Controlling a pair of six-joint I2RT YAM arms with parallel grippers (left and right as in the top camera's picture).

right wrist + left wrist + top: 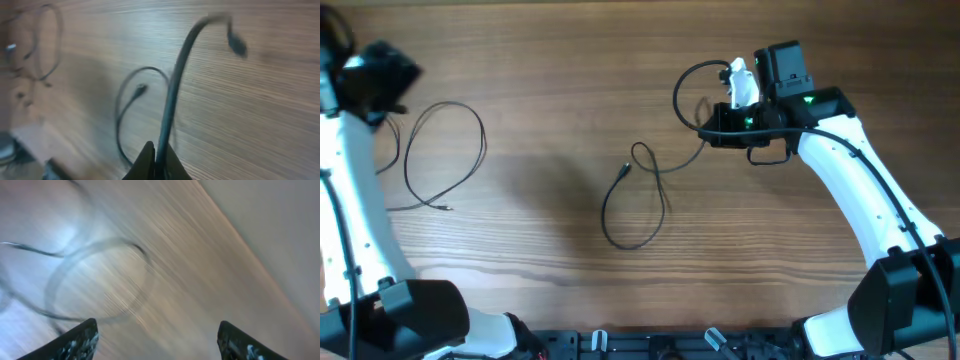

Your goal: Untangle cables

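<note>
One thin black cable [445, 150] lies in loose loops at the left of the wooden table. My left gripper [380, 80] is above its far left end, open and empty. The left wrist view is blurred and shows the open fingers [157, 325] above the cable loops [100, 275]. A second black cable [635, 205] lies in a long loop at the centre, and its end runs up to my right gripper [705, 130]. The right gripper [159, 150] is shut on this cable [175, 85], whose plug end [237, 45] sticks up past the fingers.
The bare wooden table [540, 250] spreads between the two cables. Thicker black arm wires run along the white right arm [860, 190]. Dark arm bases and fittings sit along the front edge [650, 345].
</note>
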